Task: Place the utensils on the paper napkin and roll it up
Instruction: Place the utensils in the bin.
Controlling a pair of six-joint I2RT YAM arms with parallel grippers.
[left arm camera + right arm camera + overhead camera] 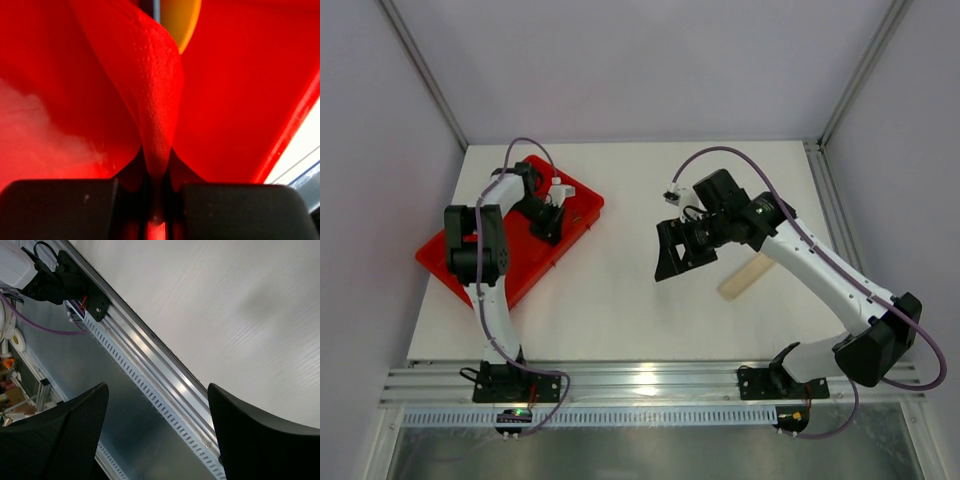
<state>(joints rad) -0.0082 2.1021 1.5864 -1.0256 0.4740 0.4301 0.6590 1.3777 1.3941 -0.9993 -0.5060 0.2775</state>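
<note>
Nearest the lens of the left wrist camera, the left gripper (157, 205) is observed with its two dark fingers (60, 210) drawn close together, and a fold of the paper napkin (150, 90) is pinched in the narrow gap between them. The red, dimpled sheet is seen rising from the jaws in a tapering ridge, lifted off the floor of the red tray (240, 100) that surrounds the gripper on all sides. Beyond the napkin's upper edge a yellow-orange object (182, 20) is partly shown; what it is cannot be told. The tray's raised rim is noted to the right of the gripper, with the white table (640, 300) just outside it. The right gripper (156, 407) is found with its fingers spread wide and nothing between them; it is held above the table, well apart from the tray, and an aluminium rail (150, 365) at the near table edge is seen past its fingers. A pale tan piece is recorded lying flat on the table, near the right gripper on its right-hand side, partly beneath the right forearm and not touched by the fingers.
</note>
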